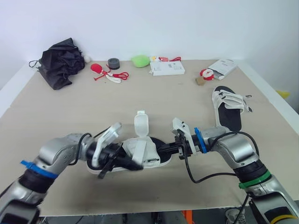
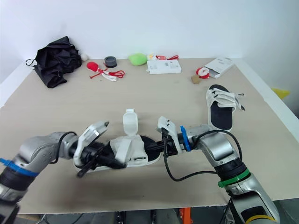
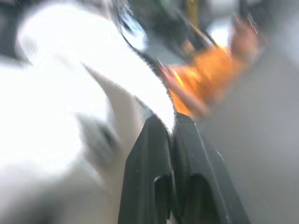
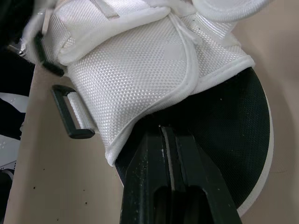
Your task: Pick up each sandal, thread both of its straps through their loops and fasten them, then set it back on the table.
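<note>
A matte beige table [image 1: 163, 102] is backed by a white wall [image 1: 187, 28]. At the table's near edge, a white-mesh sandal [image 1: 147, 150] has a strap pinched by the left gripper [image 3: 171, 125], and the closed right gripper [image 4: 166, 133] rests on its insole.

Mid tabletop [image 1: 93, 107] is wide open btwn me & far row: black bag [image 1: 60, 63] far left, white box [image 1: 167, 68] centre, packet [image 1: 223, 67] far right. Right side: 2nd sandal [image 1: 228, 108] blocks the lane near edge. Close in, near sandal [image 1: 140, 151] w/ upright strap [image 1: 141, 123] sits right in front of me.
</note>
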`<action>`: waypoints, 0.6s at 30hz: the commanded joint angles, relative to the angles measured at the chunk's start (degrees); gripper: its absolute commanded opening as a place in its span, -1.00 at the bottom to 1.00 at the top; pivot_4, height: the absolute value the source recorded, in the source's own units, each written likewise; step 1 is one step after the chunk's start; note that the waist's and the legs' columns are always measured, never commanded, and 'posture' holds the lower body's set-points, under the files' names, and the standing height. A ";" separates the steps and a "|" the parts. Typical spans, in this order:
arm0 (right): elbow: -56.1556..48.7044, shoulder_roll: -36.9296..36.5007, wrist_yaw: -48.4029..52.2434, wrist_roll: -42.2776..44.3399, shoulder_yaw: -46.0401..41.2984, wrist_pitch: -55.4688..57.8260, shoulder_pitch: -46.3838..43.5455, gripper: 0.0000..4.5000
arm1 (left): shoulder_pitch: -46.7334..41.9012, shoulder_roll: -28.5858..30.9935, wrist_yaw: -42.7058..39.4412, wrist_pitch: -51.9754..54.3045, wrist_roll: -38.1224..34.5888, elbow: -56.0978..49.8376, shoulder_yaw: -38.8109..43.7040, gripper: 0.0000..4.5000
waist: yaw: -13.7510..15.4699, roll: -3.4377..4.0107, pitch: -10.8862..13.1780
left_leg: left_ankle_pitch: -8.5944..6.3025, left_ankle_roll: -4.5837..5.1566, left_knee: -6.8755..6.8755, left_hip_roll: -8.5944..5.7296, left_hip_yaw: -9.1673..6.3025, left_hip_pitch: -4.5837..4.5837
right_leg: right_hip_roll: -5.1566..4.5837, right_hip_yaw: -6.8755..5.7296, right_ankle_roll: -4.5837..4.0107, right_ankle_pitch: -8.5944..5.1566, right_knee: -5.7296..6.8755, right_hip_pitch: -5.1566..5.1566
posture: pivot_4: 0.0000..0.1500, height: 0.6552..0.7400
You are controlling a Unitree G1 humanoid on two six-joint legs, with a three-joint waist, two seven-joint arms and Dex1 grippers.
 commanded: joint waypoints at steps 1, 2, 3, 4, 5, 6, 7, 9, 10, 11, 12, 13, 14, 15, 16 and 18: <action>-1.05 -0.21 -0.83 -0.27 0.30 0.72 0.98 -1.00 | -1.60 -1.61 5.06 7.71 -4.85 -0.43 4.20 -0.98 | -0.32 0.00 0.00 | -0.01 0.00 -0.01 -0.02 0.04 0.00 | -0.01 0.07 0.01 0.00 0.00 -0.03 | 1.00 1.00; -1.13 -0.10 -0.99 -0.25 0.34 0.77 1.06 -1.00 | -2.20 -2.21 6.43 10.34 -6.92 -0.19 5.49 -0.98 | -0.34 0.00 0.00 | -0.01 0.01 -0.03 -0.03 0.05 0.00 | -0.01 0.09 0.00 0.00 0.00 -0.03 | 1.00 1.00; -1.23 -0.06 -1.09 -0.24 0.36 0.78 1.18 -1.00 | -2.87 -3.07 8.41 13.07 -9.07 0.37 7.04 -0.98 | -0.29 -0.01 0.01 | -0.01 0.01 -0.04 -0.02 0.03 0.00 | -0.01 0.07 -0.01 -0.01 0.00 -0.03 | 1.00 1.00; -1.24 0.00 -1.15 -0.24 0.40 0.76 1.22 -1.00 | -3.87 -4.11 11.09 16.29 -11.61 1.55 8.88 -0.98 | -0.23 -0.01 0.01 | -0.01 0.01 -0.04 -0.01 -0.02 -0.01 | -0.01 0.02 -0.03 -0.02 0.00 -0.03 | 1.00 1.00; -1.17 0.07 -1.20 -0.24 0.40 0.74 1.20 -1.00 | -4.66 -5.04 13.37 18.77 -13.78 2.54 10.60 -0.98 | -0.19 -0.01 0.01 | -0.01 0.01 -0.03 0.00 -0.04 -0.01 | 0.00 0.01 -0.03 -0.02 0.01 -0.03 | 1.00 1.00; -1.03 0.11 -1.22 -0.31 0.43 0.65 1.19 -1.00 | -5.54 -6.16 16.19 21.44 -16.30 4.10 12.55 -0.98 | -0.17 -0.03 0.01 | 0.00 0.01 -0.02 0.01 -0.06 0.00 | 0.00 -0.02 -0.03 -0.02 0.01 -0.01 | 1.00 1.00; -0.86 0.17 -1.22 -0.40 0.47 0.53 1.14 -1.00 | -6.50 -7.37 19.24 23.82 -18.96 6.16 14.65 -0.98 | -0.17 -0.02 0.01 | 0.02 0.01 -0.01 0.02 -0.09 0.00 | 0.00 -0.05 -0.01 0.00 0.02 0.00 | 1.00 1.00; -0.48 0.32 -1.14 -0.50 0.55 0.33 0.93 -1.00 | -8.19 -9.62 25.81 27.43 -24.29 10.96 19.05 -0.98 | -0.16 -0.02 0.01 | 0.09 0.01 -0.01 0.00 -0.10 0.05 | 0.00 -0.05 0.05 0.04 0.03 0.03 | 1.00 1.00; -0.25 0.39 -1.10 -0.61 0.63 0.17 0.83 -1.00 | -8.38 -10.32 28.52 28.45 -26.23 12.29 20.84 -0.98 | -0.16 -0.03 0.01 | 0.12 0.00 -0.01 0.00 -0.11 0.05 | 0.00 -0.05 0.06 0.06 0.03 0.04 | 1.00 1.00; 0.01 0.52 -1.05 -0.72 0.73 -0.01 0.72 -1.00 | -8.16 -10.74 30.78 29.18 -28.17 13.02 22.36 -0.98 | -0.24 -0.03 0.01 | 0.13 -0.01 -0.01 0.00 -0.11 0.06 | -0.01 -0.04 0.07 0.07 0.03 0.05 | 1.00 1.00; 0.22 0.65 -0.99 -0.80 0.81 -0.17 0.62 -1.00 | -7.69 -10.86 32.65 29.91 -30.00 13.30 23.50 -0.98 | -0.30 -0.03 0.01 | 0.13 -0.01 -0.02 0.01 -0.10 0.07 | -0.01 -0.01 0.07 0.07 0.03 0.05 | 1.00 1.00; 0.42 0.79 -0.93 -0.85 0.90 -0.31 0.49 -1.00 | -7.10 -10.76 34.07 30.54 -31.67 13.43 24.40 -0.98 | -0.32 -0.04 0.02 | 0.13 -0.01 -0.02 0.00 -0.08 0.08 | -0.02 0.00 0.07 0.07 0.03 0.05 | 1.00 1.00; 0.67 0.94 -0.88 -0.92 0.98 -0.45 0.34 -1.00 | -6.41 -10.65 35.80 31.11 -33.56 13.65 25.31 -0.98 | -0.34 -0.04 0.02 | 0.14 -0.02 -0.02 0.01 -0.09 0.07 | -0.04 -0.01 0.06 0.07 0.03 0.05 | 1.00 1.00; 0.93 1.13 -0.75 -1.03 1.17 -0.67 0.14 -1.00 | -5.47 -10.49 38.30 31.34 -35.30 14.06 26.23 -0.98 | -0.34 -0.04 0.02 | 0.13 -0.02 -0.03 0.01 -0.08 0.07 | -0.07 0.01 0.05 0.08 0.03 0.04 | 1.00 1.00; 1.09 1.22 -0.61 -1.11 1.29 -0.88 0.06 -1.00 | -4.76 -10.48 40.56 31.35 -36.89 14.26 26.82 -0.98 | -0.34 -0.04 0.02 | 0.14 -0.03 -0.04 0.01 -0.09 0.07 | -0.12 0.00 0.04 0.08 0.03 0.05 | 1.00 1.00; 1.43 1.48 -0.49 -1.16 1.51 -1.11 -0.21 -1.00 | -3.39 -10.63 44.67 30.76 -39.69 14.74 27.67 -0.98 | -0.29 -0.04 0.02 | 0.16 -0.06 -0.04 0.02 -0.09 0.07 | -0.21 -0.01 0.01 0.09 0.04 0.05 | 1.00 1.00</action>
